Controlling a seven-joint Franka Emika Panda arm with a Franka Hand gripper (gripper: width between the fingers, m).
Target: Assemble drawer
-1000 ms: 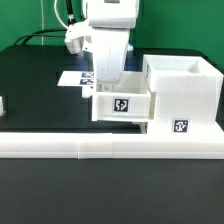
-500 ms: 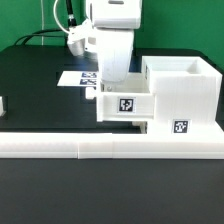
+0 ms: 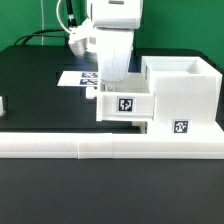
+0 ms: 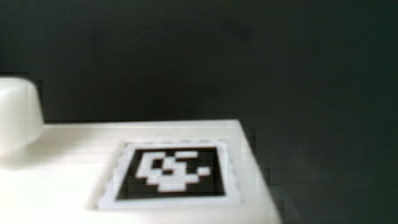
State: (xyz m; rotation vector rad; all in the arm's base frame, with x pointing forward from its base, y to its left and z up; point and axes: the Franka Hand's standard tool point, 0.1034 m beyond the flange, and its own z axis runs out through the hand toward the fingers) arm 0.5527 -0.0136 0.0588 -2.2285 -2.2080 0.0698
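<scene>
1. Black desk [image 3: 40, 90] carries the work; a low white barrier [image 3: 100, 148] runs across its middle, and the marker board [image 3: 72, 78] lies behind the arm.
2. Housing [image 3: 185, 95] stands against the barrier at the exterior view's right.
3. Tray [image 3: 125, 104] sits partway into the housing's side, tagged face outward.
4. Tool [image 3: 112, 84] reaches down onto the tray's rear; its fingers are nearly closed, most likely on the tray.
5. Wrist view shows a tagged white surface, a rounded white piece and the black desk, blurred.
6. Risk: a tilted tray may jam in the opening, and a hard push could shift the housing along the barrier.
</scene>
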